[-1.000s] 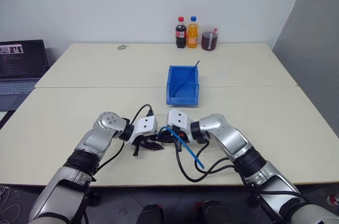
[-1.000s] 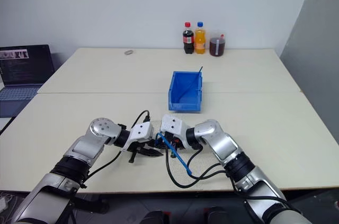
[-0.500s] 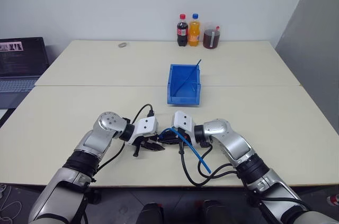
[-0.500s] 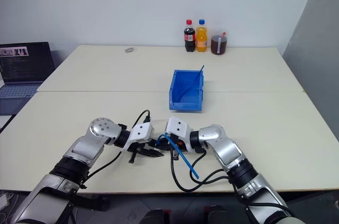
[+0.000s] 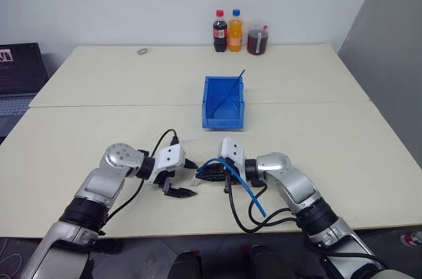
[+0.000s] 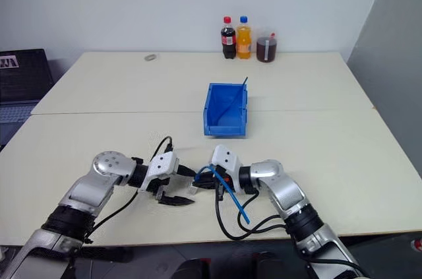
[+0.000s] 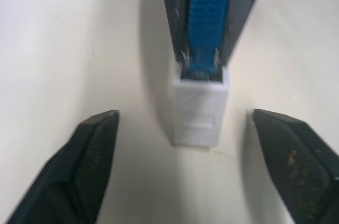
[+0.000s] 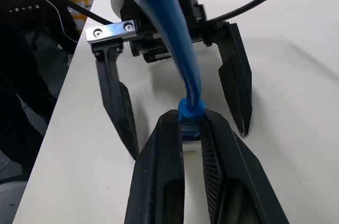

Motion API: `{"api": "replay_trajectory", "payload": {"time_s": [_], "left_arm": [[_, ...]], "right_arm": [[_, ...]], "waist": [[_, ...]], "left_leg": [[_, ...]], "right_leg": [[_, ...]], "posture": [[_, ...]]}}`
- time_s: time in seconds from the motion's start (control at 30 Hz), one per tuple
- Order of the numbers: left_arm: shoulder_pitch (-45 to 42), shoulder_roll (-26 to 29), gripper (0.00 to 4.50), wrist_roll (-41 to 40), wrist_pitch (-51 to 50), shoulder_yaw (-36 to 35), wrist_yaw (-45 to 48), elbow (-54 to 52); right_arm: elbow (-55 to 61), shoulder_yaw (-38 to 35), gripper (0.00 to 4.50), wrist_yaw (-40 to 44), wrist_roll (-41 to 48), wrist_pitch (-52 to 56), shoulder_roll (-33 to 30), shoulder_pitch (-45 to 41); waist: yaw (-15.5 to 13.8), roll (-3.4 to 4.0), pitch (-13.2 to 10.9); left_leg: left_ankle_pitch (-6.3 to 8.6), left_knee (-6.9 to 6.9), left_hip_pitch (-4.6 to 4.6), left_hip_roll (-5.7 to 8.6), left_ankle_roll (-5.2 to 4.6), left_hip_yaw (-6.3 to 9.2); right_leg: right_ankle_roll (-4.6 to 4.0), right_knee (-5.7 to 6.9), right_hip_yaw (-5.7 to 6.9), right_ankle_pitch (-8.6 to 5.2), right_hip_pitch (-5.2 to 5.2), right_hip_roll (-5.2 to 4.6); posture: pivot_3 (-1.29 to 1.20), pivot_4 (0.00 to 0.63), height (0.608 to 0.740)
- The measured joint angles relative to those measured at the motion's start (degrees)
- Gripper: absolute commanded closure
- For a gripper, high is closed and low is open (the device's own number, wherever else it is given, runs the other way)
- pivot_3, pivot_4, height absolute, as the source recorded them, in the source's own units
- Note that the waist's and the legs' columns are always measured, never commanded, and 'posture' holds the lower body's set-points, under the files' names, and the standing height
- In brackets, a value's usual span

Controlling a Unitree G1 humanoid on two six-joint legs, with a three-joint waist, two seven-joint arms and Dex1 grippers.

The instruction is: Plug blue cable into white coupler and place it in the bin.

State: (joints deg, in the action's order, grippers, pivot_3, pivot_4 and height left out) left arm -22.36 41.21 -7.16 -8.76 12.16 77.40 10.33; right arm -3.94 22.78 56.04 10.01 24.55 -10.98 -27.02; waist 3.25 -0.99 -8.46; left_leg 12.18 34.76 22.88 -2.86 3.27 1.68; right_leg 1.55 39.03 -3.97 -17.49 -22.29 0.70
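The left tool now stands wide open, let go of the white coupler, which sits on the blue cable plug gripped by the closed right tool over the bench, so the bin likely comes next.

Head stereo overhead; wrist views close, facing across white coupler.

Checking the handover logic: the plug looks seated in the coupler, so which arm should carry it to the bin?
The right. Its gripper is shut on the blue cable at the plug, with the white coupler on its end. The left gripper is open, its fingers apart from the coupler. The bin lies ahead.
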Motion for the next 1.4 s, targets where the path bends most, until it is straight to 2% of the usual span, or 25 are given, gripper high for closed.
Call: {"api": "replay_trajectory", "payload": {"time_s": [0.17,0.23,0.4,0.6,0.73,0.87,0.93,1.03,1.1,1.2,1.3,1.4], "left_arm": [[2.49,1.22,0.0,-2.9,-3.94,-3.51,-1.93,-3.71],[3.27,1.87,0.0,-5.25,-6.27,-6.2,-2.67,-5.73],[2.99,2.24,0.0,-11.61,-12.98,-10.85,-4.23,-10.8],[-0.55,2.22,0.0,-15.45,-18.23,-12.49,-5.71,-12.35],[-4.85,1.28,0.0,-15.09,-18.49,-12.34,-7.66,-9.23],[-9.14,-1.27,0.0,-13.13,-16.76,-11.32,-9.73,-3.78],[-9.75,-2.02,0.0,-12.62,-15.92,-11.12,-10.85,-3.15],[-11.77,-4.28,0.0,-10.35,-13.72,-10.76,-15.02,-2.99],[-12.46,-5.14,0.0,-9.07,-12.66,-10.62,-17.58,-3.63],[-12.91,-5.66,0.0,-7.82,-11.98,-10.19,-19.78,-4.16],[-13.4,-6.4,0.0,-6.7,-12.51,-10.2,-23.24,-5.12],[-13.47,-6.5,0.0,-6.67,-13.69,-10.18,-24.42,-6.97]], "right_arm": [[5.49,-2.26,4.34,-2.34,2.12,4.59,-1.17,1.3],[9.31,-4.87,4.34,-4.08,3.17,7.08,-2.33,1.67],[19.55,-10.56,4.34,-6.69,7.48,12.56,-5.58,2.84],[25.41,-20.46,4.34,-12.73,15.56,20.82,-5.54,0.33],[20.8,-25.25,4.34,-16.69,18.36,22.05,-3.32,-8.29],[3.29,-25.79,4.34,-20.29,15.61,17.97,-1.57,-19.69],[-1.42,-25.69,4.34,-21.18,14.41,16.25,-1.38,-22.25],[-16.41,-25.42,4.34,-22.62,11.16,13.24,-1.01,-30.36],[-23.94,-24.42,3.63,-21.99,9.41,11.39,-0.95,-34.6],[-28.56,-23.28,3.19,-20.52,8.57,11.06,-1.25,-36.87],[-33.02,-20.85,2.34,-16.73,6.75,11.26,-2.46,-38.48],[-34.45,-19.04,1.73,-13.04,5.54,11.75,-4.58,-39.98]], "waist": [[-0.02,-0.29,-1.02],[-0.05,-0.57,-1.49],[-0.11,-0.72,-1.88],[-0.11,-0.73,-1.9],[0.05,-0.73,-1.9],[-0.02,-0.72,-1.91],[-0.08,-0.72,-1.91],[-0.22,-0.72,-1.91],[-0.3,-0.72,-1.91],[-0.3,-0.72,-1.91],[-0.41,-0.72,-1.91],[-0.48,-0.71,-1.92]], "left_leg": [[0.0,0.03,0.13,0.01,0.01,0.01],[0.0,0.03,0.17,0.0,0.01,0.03],[0.02,0.04,0.4,0.02,0.04,0.08],[0.0,0.19,1.04,0.03,0.06,0.1],[0.0,0.18,1.01,0.02,0.06,0.1],[0.0,0.19,1.04,0.04,0.06,-0.01],[0.0,0.21,1.08,0.04,0.06,-0.05],[-0.01,0.22,1.22,0.09,0.07,-0.15],[0.0,0.2,1.25,0.1,0.07,-0.31],[0.0,0.19,1.34,0.1,0.07,-0.34],[0.0,0.24,1.49,0.13,0.07,-0.31],[-0.01,0.34,1.56,0.16,0.07,-0.29]], "right_leg": [[0.02,-0.03,0.02,0.01,-0.06,-0.02],[0.01,-0.03,0.05,0.01,-0.09,-0.03],[0.01,-0.08,0.14,-0.01,-0.24,-0.08],[0.05,0.08,0.15,0.06,-0.93,-0.06],[-0.19,0.07,0.15,0.23,-0.94,-0.01],[-0.2,0.05,0.09,0.25,-0.96,-0.03],[-0.22,0.06,0.07,0.26,-0.97,-0.06],[-0.24,0.05,0.07,0.28,-1.08,-0.18],[-0.25,0.06,0.06,0.28,-1.08,-0.26],[-0.25,0.04,0.07,0.28,-1.1,-0.3],[-0.25,0.04,0.12,0.28,-1.16,-0.34],[-0.25,0.08,0.15,0.28,-1.2,-0.36]], "posture": [[0.0,0.15,0.74],[0.0,0.15,0.74],[0.0,0.15,0.74],[0.0,0.15,0.74],[0.0,0.15,0.74],[0.0,0.15,0.74],[0.0,0.15,0.74],[0.0,0.15,0.74],[0.0,0.15,0.74],[0.0,0.15,0.74],[0.0,0.15,0.74],[0.0,0.15,0.74]]}}
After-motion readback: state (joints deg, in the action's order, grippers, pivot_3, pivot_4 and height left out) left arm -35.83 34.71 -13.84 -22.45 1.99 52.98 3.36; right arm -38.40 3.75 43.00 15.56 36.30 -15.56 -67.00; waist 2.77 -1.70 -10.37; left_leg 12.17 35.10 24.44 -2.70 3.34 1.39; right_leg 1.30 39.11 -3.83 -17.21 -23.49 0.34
